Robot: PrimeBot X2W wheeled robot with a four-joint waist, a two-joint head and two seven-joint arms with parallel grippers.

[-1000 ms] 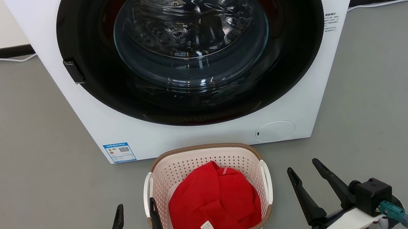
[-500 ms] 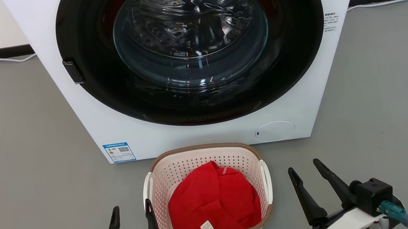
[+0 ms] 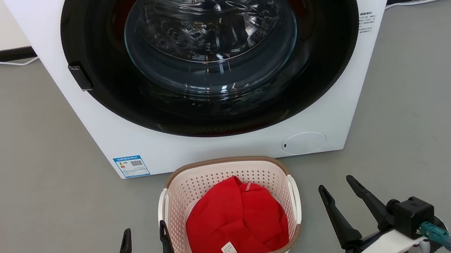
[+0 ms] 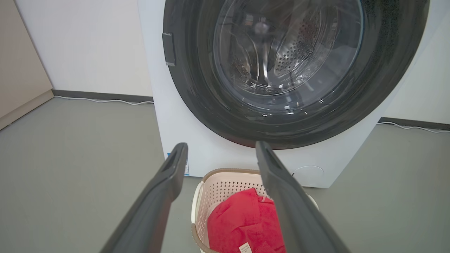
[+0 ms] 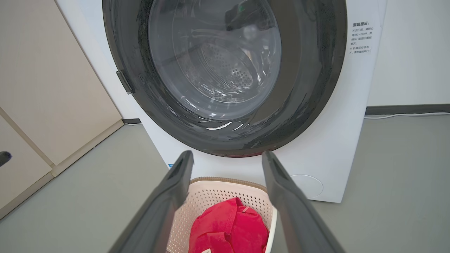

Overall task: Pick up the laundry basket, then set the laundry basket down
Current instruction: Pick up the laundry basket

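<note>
A white front-loading washing machine [image 3: 219, 147] with a round dark glass door fills the upper middle of the head view. Below it, at lower centre on the grey floor [image 3: 16, 173], sits the cream perforated plastic laundry basket [image 3: 215, 181], holding a crumpled red cloth [image 3: 236, 222]. The left claw [image 3: 144, 227], spread, stands just beside the basket's left handle. The right claw [image 3: 335, 183], also spread, stands apart at lower right.

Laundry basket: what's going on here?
The laundry basket sits on the floor in front of the washing machine, with a red garment inside. Both grippers are open and hold nothing. The left gripper is close beside the basket's left side, the right gripper apart from its right side. Not lifted yet.
</note>
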